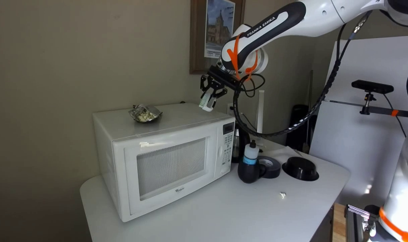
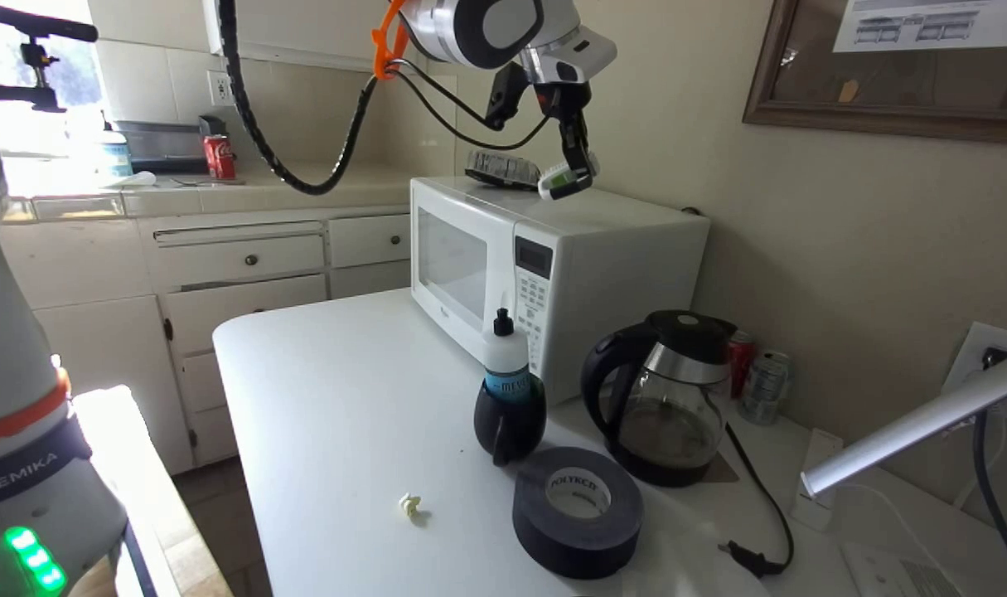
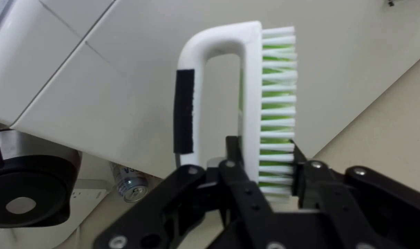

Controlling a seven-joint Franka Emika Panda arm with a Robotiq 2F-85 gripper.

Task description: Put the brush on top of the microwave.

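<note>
The pincer point(image 3: 265, 157) pinches the brush point(image 3: 252, 97) above the microwave point(image 1: 172, 168), and in an exterior view the silver bag point(image 1: 145, 113) is at about nine o'clock from the brush. Letting go too high could make the brush bounce off toward the kettle point(image 3: 30, 183), which is at eight o'clock from it in the wrist view. One finger point(image 3: 234, 152) seems to sit inside the handle point(image 3: 184, 110), so pulling away might drag the brush.
</note>
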